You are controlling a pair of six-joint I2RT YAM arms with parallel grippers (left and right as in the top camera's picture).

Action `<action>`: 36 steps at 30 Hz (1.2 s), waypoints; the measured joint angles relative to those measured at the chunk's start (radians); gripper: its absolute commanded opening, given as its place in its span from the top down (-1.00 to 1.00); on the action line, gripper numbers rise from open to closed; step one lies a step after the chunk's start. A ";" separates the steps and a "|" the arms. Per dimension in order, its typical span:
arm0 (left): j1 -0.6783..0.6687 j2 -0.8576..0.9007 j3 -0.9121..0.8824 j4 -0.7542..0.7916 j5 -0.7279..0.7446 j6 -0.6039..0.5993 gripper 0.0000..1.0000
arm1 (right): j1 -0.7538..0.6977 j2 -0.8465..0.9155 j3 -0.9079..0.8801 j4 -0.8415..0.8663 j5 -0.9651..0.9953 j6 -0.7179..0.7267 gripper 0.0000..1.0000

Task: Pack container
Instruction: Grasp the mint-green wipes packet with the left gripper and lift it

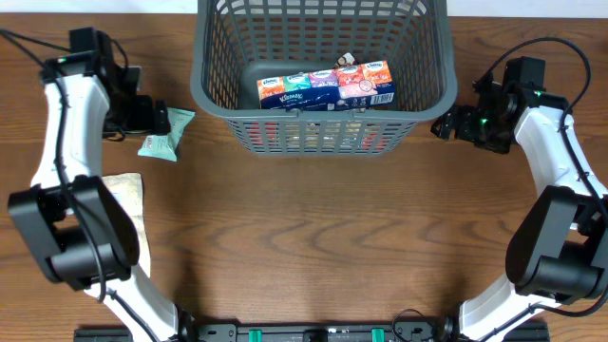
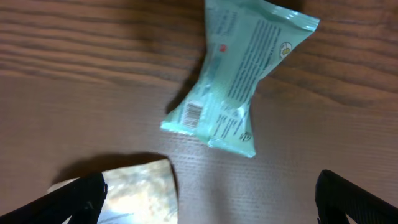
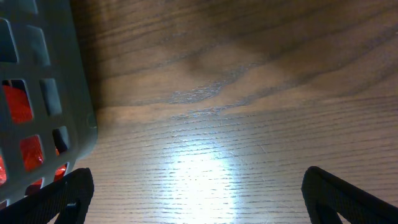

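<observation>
Packets lie on the left part of the brown wooden table (image 1: pixel 323 228): nearest to the robot's base a beige packet (image 1: pixel 123 190), flat on the wood, and a little farther a mint-green packet (image 1: pixel 167 135) with a barcode. Beside it the left jaws stand spread wide, low over the table, and pinch nothing; the green packet lies ahead of them, not touching the fingers (image 2: pixel 74 202). On the right side, at similar depth, the right jaws are also spread wide and empty, over bare wood just beside the container (image 1: pixel 323 135). This large dark grey basket stands upright at the far edge of the table, and a row of colourful tissue packs (image 1: pixel 328 87) lies on its bottom.
</observation>
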 measured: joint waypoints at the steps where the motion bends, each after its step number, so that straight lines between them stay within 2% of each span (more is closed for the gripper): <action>1: -0.005 0.014 0.000 0.006 -0.001 0.000 -0.97 | 0.000 0.000 0.000 0.000 0.000 0.000 -0.98; 11: -0.007 0.132 0.000 0.076 -0.002 0.026 -0.97 | 0.000 0.000 0.000 0.000 0.000 0.000 -0.98; 23: -0.027 0.152 0.000 0.182 -0.005 0.100 -0.97 | 0.000 0.000 0.000 -0.004 0.000 0.000 -0.98; 36: -0.038 0.239 0.000 0.195 -0.005 0.119 -0.98 | 0.000 0.000 0.000 0.003 0.000 0.000 -0.99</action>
